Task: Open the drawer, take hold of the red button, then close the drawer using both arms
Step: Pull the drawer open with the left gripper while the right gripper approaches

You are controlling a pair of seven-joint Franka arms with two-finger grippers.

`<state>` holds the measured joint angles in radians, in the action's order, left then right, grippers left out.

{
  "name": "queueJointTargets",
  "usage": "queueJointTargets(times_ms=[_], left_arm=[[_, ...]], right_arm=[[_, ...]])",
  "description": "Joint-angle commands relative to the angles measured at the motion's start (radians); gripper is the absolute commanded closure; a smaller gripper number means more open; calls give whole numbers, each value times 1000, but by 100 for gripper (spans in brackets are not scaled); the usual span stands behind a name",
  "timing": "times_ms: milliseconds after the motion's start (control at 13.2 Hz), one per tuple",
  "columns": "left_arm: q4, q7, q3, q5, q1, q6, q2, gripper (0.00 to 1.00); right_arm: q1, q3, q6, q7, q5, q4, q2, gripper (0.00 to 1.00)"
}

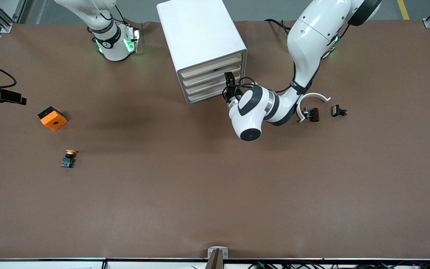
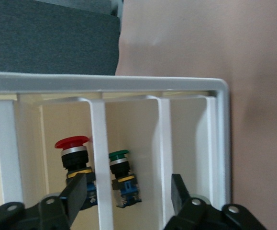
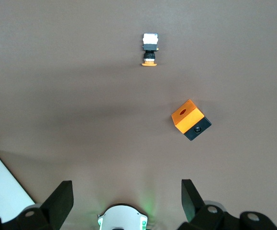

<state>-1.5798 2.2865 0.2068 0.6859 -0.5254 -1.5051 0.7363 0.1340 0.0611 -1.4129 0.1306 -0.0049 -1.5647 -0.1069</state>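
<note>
Left end effector (image 1: 230, 86) sits at the front of the white drawer cabinet (image 1: 200, 41), level with the stacked drawer fronts. Fingers (image 2: 76, 194) are spread apart and grasp nothing. The left wrist view looks through the cabinet's open frame into the compartments. The red-capped button (image 2: 74, 163) lies on its side inside one of them, with a green-capped button (image 2: 121, 177) in the next compartment, a divider between the two. Judgement: the left arm is lined up to pull open the drawer with the red one.

Right end effector (image 3: 124, 203) is released and empty, held high over the table (image 1: 215, 194) near its own base; this arm waits. Below it lie the orange cube (image 1: 52, 118) and the yellow-capped button (image 1: 68, 158), both well apart from the cabinet.
</note>
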Motion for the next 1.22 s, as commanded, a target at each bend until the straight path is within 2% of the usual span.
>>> queueJointTargets(times_ms=[0,152,228,380,684,1141], left_arm=[[-6,48,-6,29,-24,28,-8,30],[-9,53,-6,30,-31,29,-9,39],[-9,53,-6,30,-39,28,-8,56],[-9,53,-9,46,-38,25,-2,100],[4,67,-29,46,-12,14,0,100],[93,86,-156,44,-1,17,-6,100]], right_arm=[[0,-9,12,-34,3,20,-1,0],[-13,-17,23,-135,17,17,3,0],[-34,-17,32,-211,19,18,4,0],[-77,-17,46,-311,19,17,7,0],[-187,-17,48,-495,23,20,9,0],[-402,-17,-7,-900,28,22,-2,0]])
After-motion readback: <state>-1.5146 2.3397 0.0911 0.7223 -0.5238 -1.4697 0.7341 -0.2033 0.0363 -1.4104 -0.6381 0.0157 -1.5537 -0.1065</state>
